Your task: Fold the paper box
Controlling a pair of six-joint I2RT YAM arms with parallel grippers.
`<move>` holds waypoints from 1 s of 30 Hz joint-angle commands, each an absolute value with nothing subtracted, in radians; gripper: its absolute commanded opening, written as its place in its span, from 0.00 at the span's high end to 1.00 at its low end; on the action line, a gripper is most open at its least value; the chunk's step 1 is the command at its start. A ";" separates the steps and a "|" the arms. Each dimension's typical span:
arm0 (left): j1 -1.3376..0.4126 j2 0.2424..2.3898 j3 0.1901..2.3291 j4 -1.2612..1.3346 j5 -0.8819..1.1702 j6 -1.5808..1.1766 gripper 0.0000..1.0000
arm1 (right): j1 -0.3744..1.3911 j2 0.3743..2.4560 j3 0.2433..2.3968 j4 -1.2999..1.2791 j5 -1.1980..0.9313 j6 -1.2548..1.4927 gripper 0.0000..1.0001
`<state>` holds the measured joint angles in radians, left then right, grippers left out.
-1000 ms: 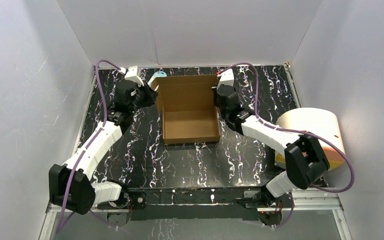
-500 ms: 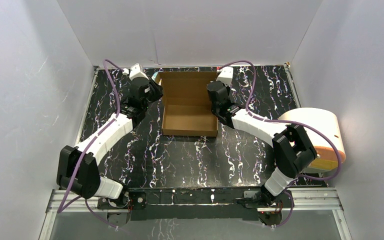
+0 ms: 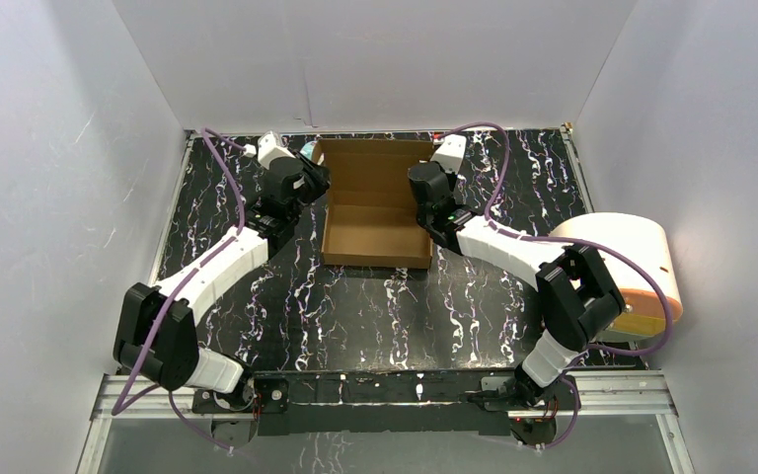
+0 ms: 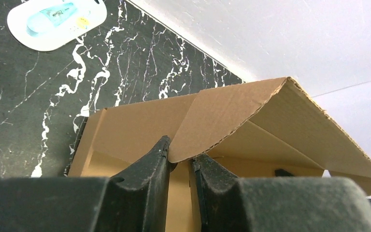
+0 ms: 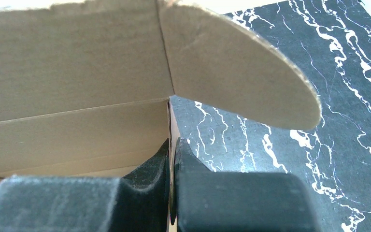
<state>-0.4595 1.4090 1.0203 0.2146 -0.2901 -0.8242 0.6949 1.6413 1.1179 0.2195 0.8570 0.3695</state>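
Top external view, going from the near edge back: the black, white-veined marble-look tabletop (image 3: pixel 385 316) is seen first. Off at its right edge a big cream cylinder with an orange base (image 3: pixel 617 259) is parked, well apart from everything else. Further back, in the middle of the far half, the plain brown corrugated cardboard paper box (image 3: pixel 375 242) is sat on the tabletop. It's already shaped into a shallow open tray with its far panel stood up. It's flanked by both arms: the left gripper (image 3: pixel 316 184) is placed at the far left corner and the right gripper (image 3: pixel 422 194) at the right wall. On the right wrist cam the thin edge of that wall is seen running down between black fingers pressed tight onto it, so it's pinched for sure, and a rounded flap is stuck out over the table just above. On the left wrist cam a rounded flap corner is tucked between fingers held a little apart. One finger is touching it, but whether it's really clamped can't be told. Farthest back on the left, a small white-and-blue oval item (image 4: pixel 55 17) is laid flat on the tabletop near the white back wall (image 3: pixel 375 59), beside the box but not touching it.
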 commanded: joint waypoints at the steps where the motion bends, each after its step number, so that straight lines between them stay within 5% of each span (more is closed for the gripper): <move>1: -0.483 1.420 1.021 0.257 -0.288 -0.899 0.81 | 0.703 1.663 1.147 0.277 0.849 0.435 0.90; 30: -0.499 1.314 0.846 0.195 -0.306 -0.769 0.62 | 0.702 1.584 0.948 0.401 0.735 0.285 0.79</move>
